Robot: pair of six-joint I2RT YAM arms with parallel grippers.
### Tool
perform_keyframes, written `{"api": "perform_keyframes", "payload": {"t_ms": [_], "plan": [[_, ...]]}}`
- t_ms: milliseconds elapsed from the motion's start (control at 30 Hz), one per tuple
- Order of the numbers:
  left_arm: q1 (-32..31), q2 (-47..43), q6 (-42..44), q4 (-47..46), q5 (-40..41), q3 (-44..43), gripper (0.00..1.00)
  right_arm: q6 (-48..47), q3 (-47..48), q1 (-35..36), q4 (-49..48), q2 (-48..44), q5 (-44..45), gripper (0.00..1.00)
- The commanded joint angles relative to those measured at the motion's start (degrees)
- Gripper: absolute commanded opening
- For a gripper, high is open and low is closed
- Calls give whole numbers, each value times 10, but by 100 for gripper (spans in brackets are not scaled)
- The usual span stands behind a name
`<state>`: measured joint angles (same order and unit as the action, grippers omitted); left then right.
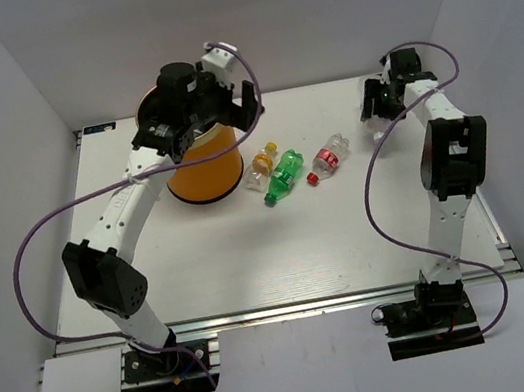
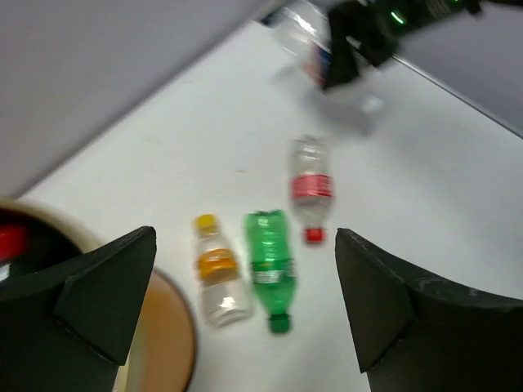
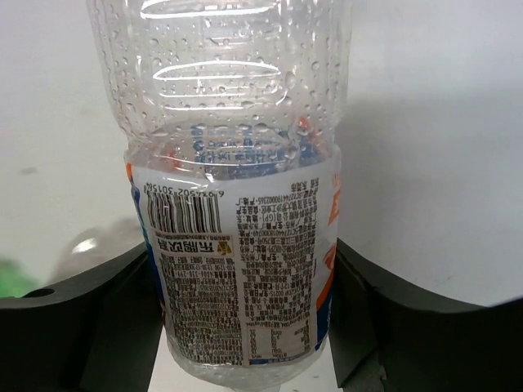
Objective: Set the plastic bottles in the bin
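Where the left arm arches over the far left of the table [image 1: 253, 258], item one stands: the bin [image 1: 205, 170], orange-yellow, upright, its black base rim on the tabletop.

Left gripper [image 2: 245, 245]: above the bin's rim, fingers [image 2: 106, 294] spread wide, nothing between them. The bin's inside is dark. A red patch shows at the edge of the left wrist view, too cropped to identify.

Loose bottles: three, lying on their sides to the right of the bin.
- Yellow-capped bottle [image 1: 264, 163]: clear, orange band, nearest the bin, cap pointing to the far side.
- Green bottle [image 1: 284, 177]: green cap pointing to the near side, close alongside the yellow-capped one.
- Red-labelled bottle [image 1: 329, 157]: clear, red cap, a little apart to the right.

Fourth bottle: clear bottle [image 3: 237, 163], white printed label with a barcode, droplets on its wall, at the far right of the table, well apart from the bin.

Right gripper [image 3: 243, 278]: one finger against each side of the label, pinching the clear bottle. Whether the bottle touches the tabletop cannot be told.
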<state>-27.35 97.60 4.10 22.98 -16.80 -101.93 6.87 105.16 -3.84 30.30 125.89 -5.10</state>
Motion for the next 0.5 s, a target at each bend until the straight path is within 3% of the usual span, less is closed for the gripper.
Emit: {"api": "perform_keyframes", "payload": {"t_ms": [0,200,300,400,433,467], "plan": [[-37,27,14,19,-162,27,100,-64,-2,15,-121,-100,-144,0],[-73,56,39,14,-130,70,100,-123,34,71,-218,-129,-379,0],[-86,76,68,34,-109,95,100,-75,66,101,-393,-110,-461,0],[-93,54,73,11,-81,155,100,78,122,120,-506,-58,-489,0],[-100,43,73,1,-72,201,100,105,167,137,-603,-45,-491,0],[-105,21,73,-9,-67,224,100,130,181,144,-633,-10,-493,0]]}}
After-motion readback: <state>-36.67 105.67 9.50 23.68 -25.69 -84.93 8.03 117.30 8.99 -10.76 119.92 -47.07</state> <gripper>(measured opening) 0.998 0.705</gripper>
